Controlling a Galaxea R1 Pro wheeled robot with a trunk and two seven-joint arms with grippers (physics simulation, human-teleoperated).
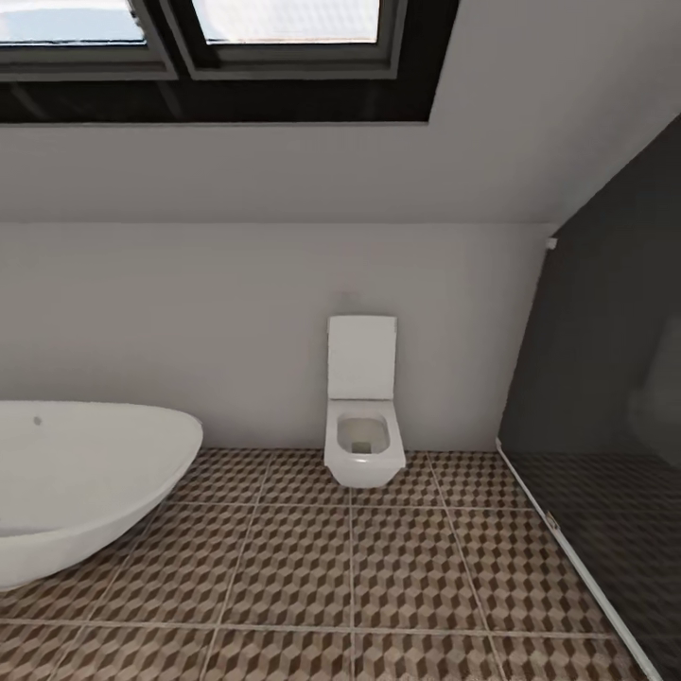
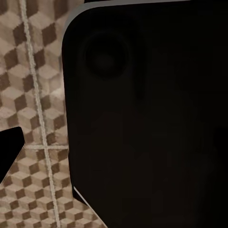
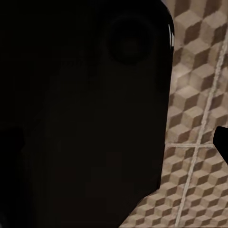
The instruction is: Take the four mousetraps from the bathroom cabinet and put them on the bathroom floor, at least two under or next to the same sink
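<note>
Bathroom, in transit: no mousetrap, cabinet or sink in view.

Bathroom floor (image 1: 378, 577) of cube-pattern tile lies bare beneath both wrist cameras; judged, all four placements remain. White toilet (image 1: 363, 445) at far wall, bathtub (image 1: 76, 482) at left, dark glass partition (image 1: 615, 454) at right. Dark robot body (image 2: 152, 123) blocks both wrist views; state of either jaws cannot be told.

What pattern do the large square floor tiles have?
Brown-and-beige 3D cube pattern on the floor tiles, clearest in the head view.

A toilet (image 1: 363, 416) hangs on the back wall (image 1: 236, 322); a bathtub (image 1: 85, 482) stands left of it on the bathroom floor (image 1: 359, 577), and a glass partition (image 1: 605, 454) stands right.
</note>
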